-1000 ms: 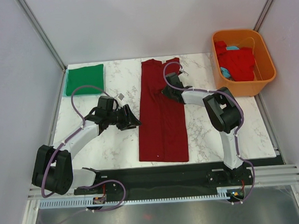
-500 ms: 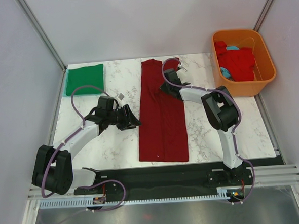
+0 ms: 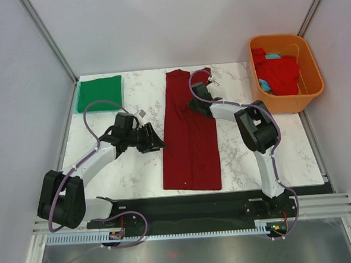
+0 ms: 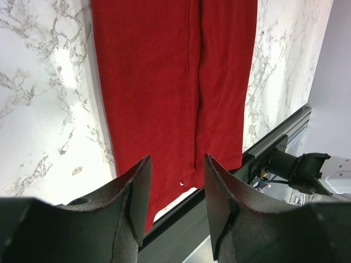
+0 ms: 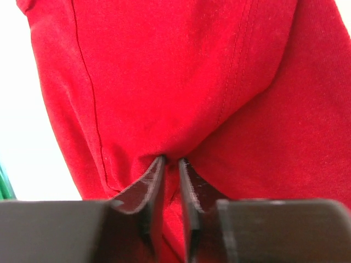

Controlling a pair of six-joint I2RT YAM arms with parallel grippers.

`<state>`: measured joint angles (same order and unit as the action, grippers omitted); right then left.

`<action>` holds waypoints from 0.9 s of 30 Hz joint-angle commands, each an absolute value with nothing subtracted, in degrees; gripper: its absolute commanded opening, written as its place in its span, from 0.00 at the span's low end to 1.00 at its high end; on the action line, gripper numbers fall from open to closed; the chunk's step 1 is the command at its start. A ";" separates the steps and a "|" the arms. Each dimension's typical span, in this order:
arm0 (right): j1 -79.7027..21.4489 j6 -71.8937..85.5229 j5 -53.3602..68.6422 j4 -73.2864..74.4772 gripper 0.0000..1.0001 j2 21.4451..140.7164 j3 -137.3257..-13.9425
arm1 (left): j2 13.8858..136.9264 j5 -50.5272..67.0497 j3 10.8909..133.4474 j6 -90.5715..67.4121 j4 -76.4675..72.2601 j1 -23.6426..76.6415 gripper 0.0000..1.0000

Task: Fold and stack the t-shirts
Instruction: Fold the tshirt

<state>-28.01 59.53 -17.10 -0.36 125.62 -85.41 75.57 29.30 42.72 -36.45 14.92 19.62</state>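
A dark maroon red t-shirt point(image 3: 189, 136) lies as a long folded strip down the middle of the table. It also shows in the left wrist view point(image 4: 170, 82) and fills the right wrist view point(image 5: 181, 76). My right gripper point(image 3: 196, 98) is shut on a pinch of the shirt's cloth near the middle of its upper half. My left gripper point(image 3: 158, 143) is open and empty, just left of the shirt's left edge point(image 4: 174, 181). A folded bright green t-shirt point(image 3: 99, 92) lies at the far left corner.
An orange plastic tub point(image 3: 307, 93) stands at the far right, holding a brighter red shirt point(image 3: 277, 71) and a bit of light blue cloth point(image 3: 272, 57). The black base rail point(image 3: 215, 203) runs along the table's near edge.
My right gripper has moved slightly up and left over the middle of the maroon shirt's upper half, keeping its hold on the cloth. The left arm has not moved.
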 commanded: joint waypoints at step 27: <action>-29.53 50.10 -21.53 16.96 0.00 123.93 -98.70 | 75.06 31.55 41.92 -34.63 14.59 19.25 0.50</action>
